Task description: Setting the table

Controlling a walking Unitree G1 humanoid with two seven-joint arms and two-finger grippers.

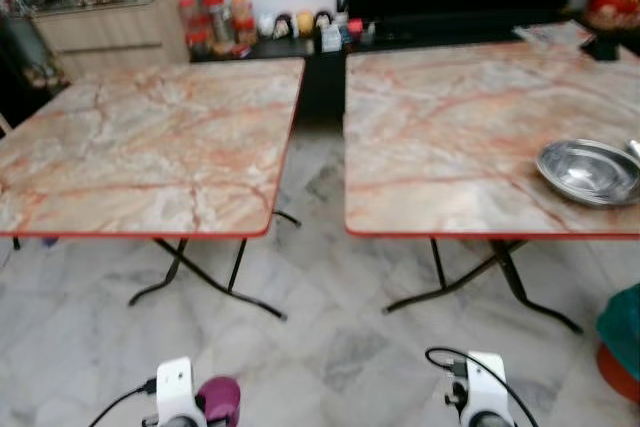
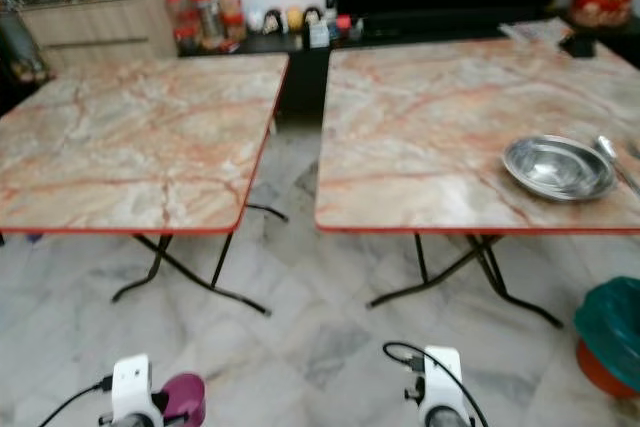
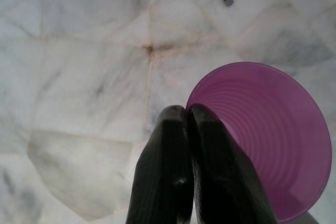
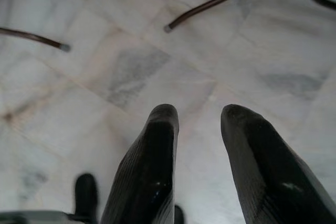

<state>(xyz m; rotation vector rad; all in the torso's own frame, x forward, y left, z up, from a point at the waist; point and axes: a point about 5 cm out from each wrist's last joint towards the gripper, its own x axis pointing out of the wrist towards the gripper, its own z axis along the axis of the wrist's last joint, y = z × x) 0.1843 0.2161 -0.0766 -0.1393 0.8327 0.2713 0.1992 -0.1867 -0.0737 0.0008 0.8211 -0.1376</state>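
Left end effector [image 3: 188, 116]: pinching purple cup [image 3: 268, 140] rim. Right end effector [image 4: 197, 121]: spread, empty. Set your cup upright beside steel bowl [image 1: 588, 171], probably right worktop [image 1: 450, 137].

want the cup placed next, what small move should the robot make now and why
Probably step forward toward the right table. The left gripper is shut on the purple cup down over the floor, short of both tables, and the steel bowl with a spoon beside it suggests that setting lacks a cup.
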